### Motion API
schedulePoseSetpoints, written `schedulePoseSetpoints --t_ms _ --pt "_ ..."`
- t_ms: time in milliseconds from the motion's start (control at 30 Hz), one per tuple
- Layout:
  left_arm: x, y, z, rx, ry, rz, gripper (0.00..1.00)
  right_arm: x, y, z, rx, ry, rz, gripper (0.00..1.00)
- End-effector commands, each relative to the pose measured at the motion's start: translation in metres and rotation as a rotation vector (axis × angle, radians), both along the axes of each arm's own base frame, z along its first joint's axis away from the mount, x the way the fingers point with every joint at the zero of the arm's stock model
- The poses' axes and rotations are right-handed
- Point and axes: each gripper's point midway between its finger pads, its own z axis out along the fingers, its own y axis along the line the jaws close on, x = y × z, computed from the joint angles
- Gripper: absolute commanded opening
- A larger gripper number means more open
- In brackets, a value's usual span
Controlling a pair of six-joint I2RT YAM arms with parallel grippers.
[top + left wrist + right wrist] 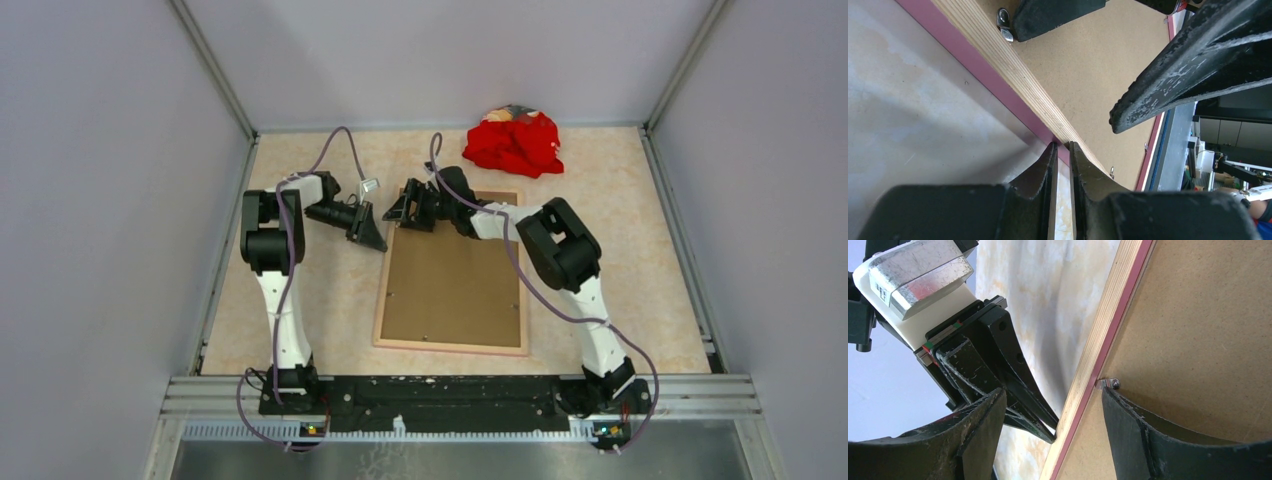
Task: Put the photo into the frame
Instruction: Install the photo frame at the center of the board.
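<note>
Shows left gripper (1061, 150) stretched low, fingers pinched together, tips against the left edge of the face-down frame (452, 347); right gripper (1053, 392), forearm level, spread wide astride that edge.

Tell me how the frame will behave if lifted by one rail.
Probably stiff: the frame shows layered plywood rails in the left wrist view, so it should rise as one piece. Likely light for its size, being thin. It lies flat, back up, so its low edge may be hard to pinch.
</note>
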Motion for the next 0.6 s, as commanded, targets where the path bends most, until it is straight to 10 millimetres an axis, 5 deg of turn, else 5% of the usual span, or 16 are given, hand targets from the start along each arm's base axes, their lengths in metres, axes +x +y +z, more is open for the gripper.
schedulePoseSetpoints --t_ms 0,367,467,567 --pt "-0.008 -0.005 -0.005 -0.006 -0.009 -0.03 0.19 -0.001 0.011 -0.018 -0.024 0.011 -0.012 0.7" --pt "-0.01 -0.005 -0.002 -0.003 -0.015 -0.031 0.19 0.002 0.014 -0.013 -0.016 0.001 -0.022 0.7" --pt "-0.012 -0.005 -0.001 -0.006 -0.013 -0.029 0.19 0.002 0.015 -0.002 -0.01 -0.009 -0.013 0.71" --pt "-0.013 -0.004 0.005 0.0 -0.022 -0.036 0.22 0.003 0.01 0.031 0.018 -0.05 -0.008 0.76"
